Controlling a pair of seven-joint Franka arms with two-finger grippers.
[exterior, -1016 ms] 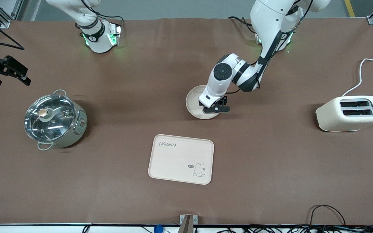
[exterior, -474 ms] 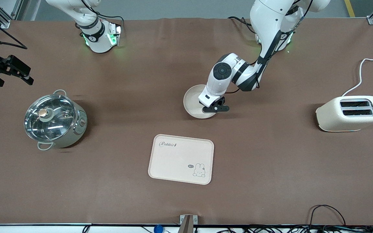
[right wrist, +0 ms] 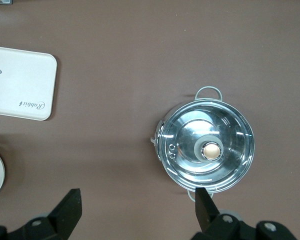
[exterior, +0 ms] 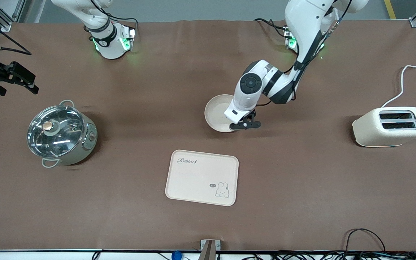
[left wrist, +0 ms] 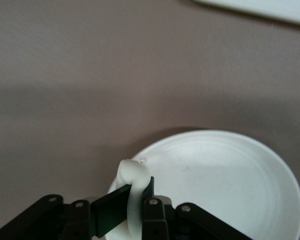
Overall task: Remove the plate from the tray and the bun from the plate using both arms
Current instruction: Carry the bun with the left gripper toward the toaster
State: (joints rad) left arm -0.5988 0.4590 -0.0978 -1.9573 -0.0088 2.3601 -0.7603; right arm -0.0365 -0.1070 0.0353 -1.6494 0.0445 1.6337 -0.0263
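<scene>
The round cream plate (exterior: 218,112) lies on the brown table, farther from the front camera than the rabbit tray. My left gripper (exterior: 245,125) is at the plate's edge toward the left arm's end. In the left wrist view the gripper (left wrist: 137,192) is shut on the soft white bun. My right gripper (exterior: 10,77) hangs open and empty over the table at the right arm's end, farther from the camera than the pot. It shows in the right wrist view (right wrist: 137,215) with its jaws wide apart. The bun is between the left gripper's fingers.
A steel pot with a glass lid (exterior: 61,131) stands toward the right arm's end and also shows in the right wrist view (right wrist: 206,150). The cream rabbit tray (exterior: 202,177) lies mid-table near the camera. A cream toaster (exterior: 390,126) stands toward the left arm's end.
The plate slid a little toward the right arm's end, then stayed. The left gripper shifted slightly toward the camera and the left arm's end. The right gripper drifted slightly.
</scene>
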